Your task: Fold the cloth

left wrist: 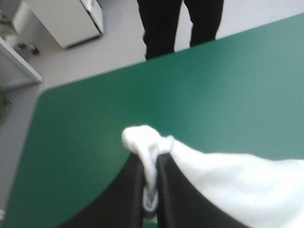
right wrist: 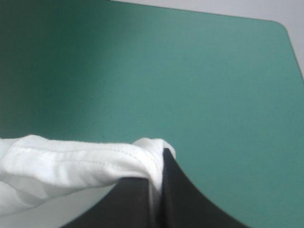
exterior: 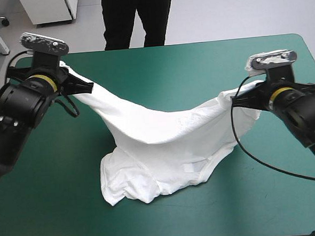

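Left gripper [exterior: 87, 88] is clamped on one end of the T-shirt [exterior: 165, 149], far left. Right gripper [exterior: 235, 100] pinches the other end, right side. Both ends are in the air, the middle sags, and the rest lies heaped on the table [exterior: 197, 67], near centre.

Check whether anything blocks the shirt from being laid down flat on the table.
Nothing visible does. The left end effector and right end effector each pinch the T-shirt, whose middle sags onto the table; no other object shows on it.
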